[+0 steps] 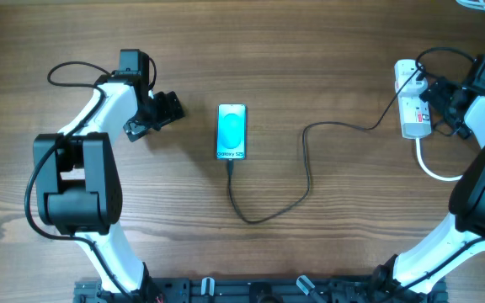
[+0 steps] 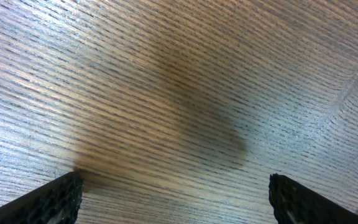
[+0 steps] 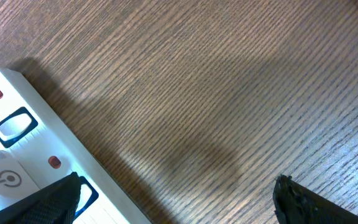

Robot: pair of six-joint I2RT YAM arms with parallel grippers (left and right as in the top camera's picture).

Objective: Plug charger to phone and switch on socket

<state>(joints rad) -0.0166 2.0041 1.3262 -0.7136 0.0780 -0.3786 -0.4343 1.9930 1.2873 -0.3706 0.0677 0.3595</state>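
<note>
On the wooden worktop (image 1: 327, 67), the cyan-lit phone (image 1: 231, 132) lies between the open left claw (image 2: 176, 202) and open right claw (image 3: 176, 202).

Under my wide-spread left jaws lies only bare wood-grain bench (image 2: 179, 74), and open room runs from there to the small flat cyan-screened phone (image 1: 231, 131). The thin black charger cable (image 1: 308, 168) loops across the middle, from the phone's near end to the white oblong plastic power strip (image 1: 411, 105). That strip lies under one side of my open right jaws. Its thick white cord (image 1: 425, 166) curves beside my right arm.
</note>
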